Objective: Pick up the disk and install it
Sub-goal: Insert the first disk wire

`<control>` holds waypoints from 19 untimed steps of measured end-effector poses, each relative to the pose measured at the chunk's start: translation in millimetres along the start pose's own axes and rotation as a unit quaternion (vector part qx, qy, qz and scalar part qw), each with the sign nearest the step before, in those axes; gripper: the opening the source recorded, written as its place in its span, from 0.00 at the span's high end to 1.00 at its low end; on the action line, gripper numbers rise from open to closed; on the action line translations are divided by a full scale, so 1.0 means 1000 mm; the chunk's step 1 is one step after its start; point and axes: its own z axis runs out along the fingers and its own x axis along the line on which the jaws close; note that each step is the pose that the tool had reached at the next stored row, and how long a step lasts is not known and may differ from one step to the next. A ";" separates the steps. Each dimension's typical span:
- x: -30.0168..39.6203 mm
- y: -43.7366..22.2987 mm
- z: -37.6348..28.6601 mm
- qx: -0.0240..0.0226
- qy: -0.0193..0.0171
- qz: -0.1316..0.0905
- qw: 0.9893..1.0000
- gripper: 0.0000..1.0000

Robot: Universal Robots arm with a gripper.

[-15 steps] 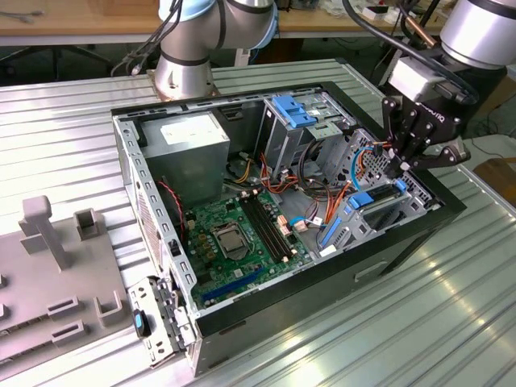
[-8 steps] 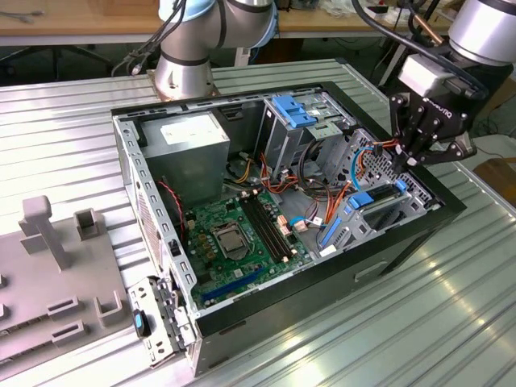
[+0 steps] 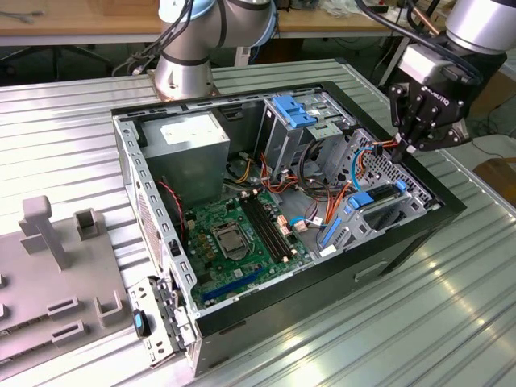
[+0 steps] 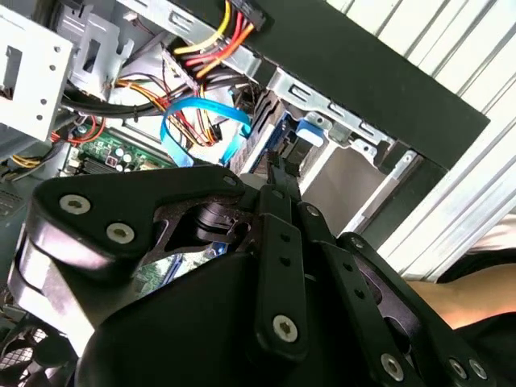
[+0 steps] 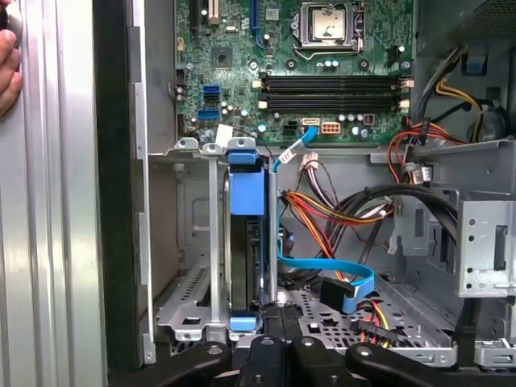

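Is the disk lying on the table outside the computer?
No: in the first wrist view the disk stands on edge in the metal drive bay inside the computer case.

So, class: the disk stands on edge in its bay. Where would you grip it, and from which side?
Likely by its exposed narrow edge with the blue rail, coming from the open side of the case. The disk stands on edge between the metal walls of the cage, so its broad faces are shut in. The gripper is close by.
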 end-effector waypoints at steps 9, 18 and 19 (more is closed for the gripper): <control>-0.0160 -0.0084 0.0001 0.001 -0.002 -0.023 1.000 0.89; -0.0193 -0.0093 0.0001 0.002 -0.007 -0.098 0.995 0.89; -0.0194 -0.0093 0.0002 0.002 -0.007 -0.103 0.995 0.89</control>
